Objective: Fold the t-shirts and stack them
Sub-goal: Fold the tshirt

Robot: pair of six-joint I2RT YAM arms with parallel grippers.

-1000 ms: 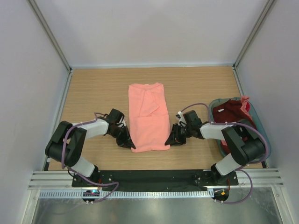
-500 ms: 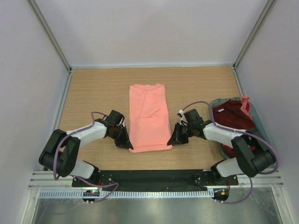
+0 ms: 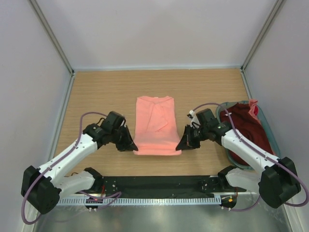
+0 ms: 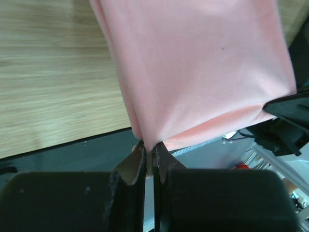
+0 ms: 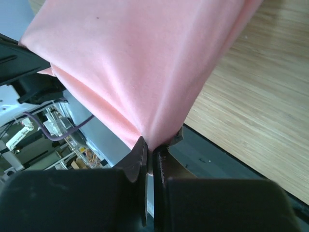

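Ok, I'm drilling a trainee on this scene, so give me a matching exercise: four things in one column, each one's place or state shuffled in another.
1 folded salmon-pink cloth t-shirt
2 dark maroon cloth t-shirt
3 grey-teal plastic basket
4 left tool

a at the table's right edge
b shut on a pink corner
c lying in the basket
d gripped at both near corners

Pairs: 1-d, 2-c, 3-a, 4-b.

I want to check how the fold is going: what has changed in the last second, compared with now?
The right pincer closed on the near right corner of the salmon-pink t-shirt. The left pincer was already shut on the near left corner. Both raised the near hem, and the shirt's far edge slid toward the robot. The maroon t-shirt and the basket stayed as they were.
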